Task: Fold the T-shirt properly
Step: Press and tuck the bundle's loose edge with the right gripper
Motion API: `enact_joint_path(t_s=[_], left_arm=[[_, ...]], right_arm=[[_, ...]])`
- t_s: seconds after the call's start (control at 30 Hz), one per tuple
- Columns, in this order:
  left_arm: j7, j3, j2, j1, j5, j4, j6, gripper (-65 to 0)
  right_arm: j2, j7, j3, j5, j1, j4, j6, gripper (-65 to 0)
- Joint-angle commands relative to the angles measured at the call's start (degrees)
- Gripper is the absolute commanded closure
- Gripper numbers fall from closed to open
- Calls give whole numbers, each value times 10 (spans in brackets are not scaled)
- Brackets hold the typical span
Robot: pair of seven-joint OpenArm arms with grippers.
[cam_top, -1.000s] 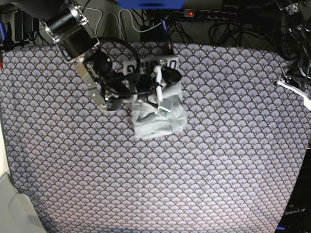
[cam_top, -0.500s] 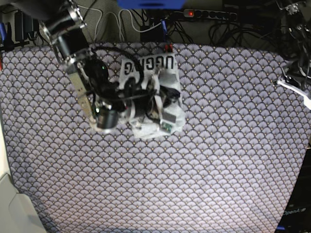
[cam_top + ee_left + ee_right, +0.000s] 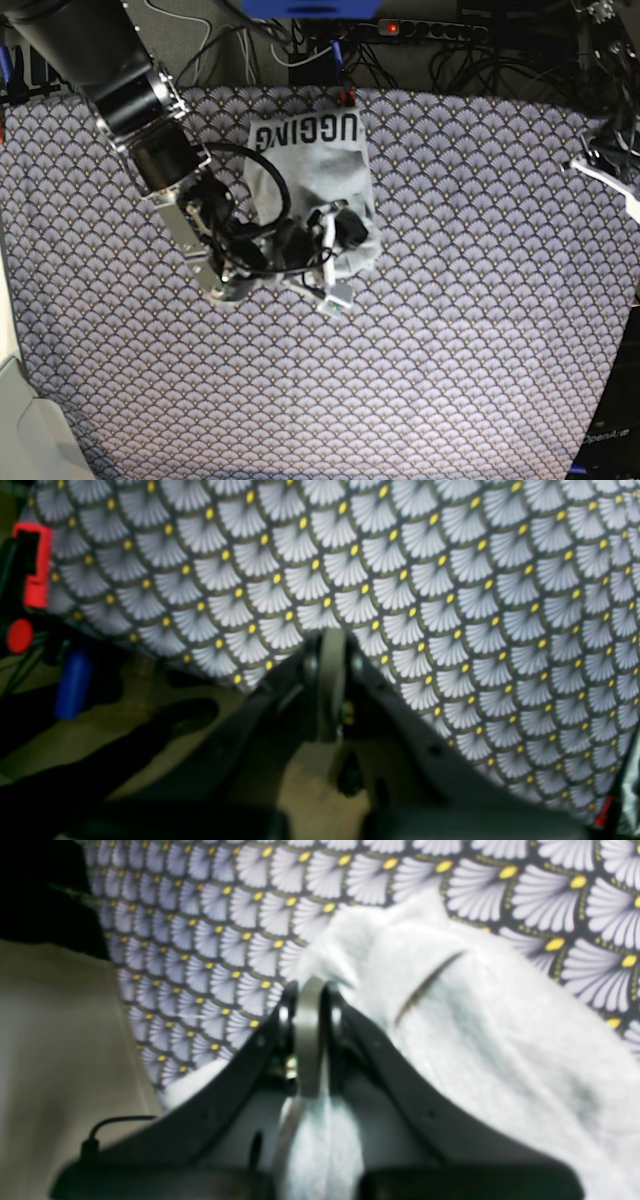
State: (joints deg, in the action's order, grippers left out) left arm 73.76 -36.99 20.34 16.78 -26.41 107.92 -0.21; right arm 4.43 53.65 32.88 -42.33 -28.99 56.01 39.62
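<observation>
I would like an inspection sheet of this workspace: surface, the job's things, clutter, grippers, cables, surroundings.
Surface: fan-patterned tablecloth covers the table.
Job's things: T-shirt lies bunched at the far centre, lettering up at its far edge.
Clutter: nothing seen.
Grippers: right gripper shut, over the T-shirt's near edge; whether it pinches cloth cannot be told. Left gripper shut, empty, at the tablecloth's edge.
Cables: tangled cables behind the table.
Surroundings: power strip with red light.

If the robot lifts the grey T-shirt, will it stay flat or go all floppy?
Probably floppy: the T-shirt already lies bunched and creased. It looks soft and light, so it would likely sag around the right gripper.
</observation>
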Motion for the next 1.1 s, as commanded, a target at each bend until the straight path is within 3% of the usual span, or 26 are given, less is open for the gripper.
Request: enact_joint_path(t_s=[0.0, 0.1, 0.3, 0.53, 0.67, 0.83, 0.97, 1.07], left_arm=[[-5, -4, 10, 0, -1, 16, 0, -2], [-5, -4, 10, 0, -1, 22, 0, -2], [-5, -4, 10, 0, -1, 19, 0, -2], [-5, -4, 16, 8, -1, 20, 0, -2], [-5, -4, 48, 10, -1, 17, 0, -2], [-6, -3, 85, 53, -4, 17, -1, -2], [-8, -3, 93, 65, -4, 16, -1, -2], [-5, -3, 93, 70, -4, 17, -1, -2]], right_arm=[[-3, -16, 0, -9, -23, -8, 4, 0], [-10, -35, 4, 2, -39, -45, 4, 0], [-38, -63, -1, 120, -38, -23, 4, 0], [-44, -17, -47, 175, -13, 108, 4, 0], [-17, 37, -47, 229, 26, 246, 4, 0], [45, 118, -66, 276, 113, 413, 4, 0], [80, 127, -105, 277, 195, 514, 4, 0], [86, 134, -124, 277, 253, 566, 4, 0]])
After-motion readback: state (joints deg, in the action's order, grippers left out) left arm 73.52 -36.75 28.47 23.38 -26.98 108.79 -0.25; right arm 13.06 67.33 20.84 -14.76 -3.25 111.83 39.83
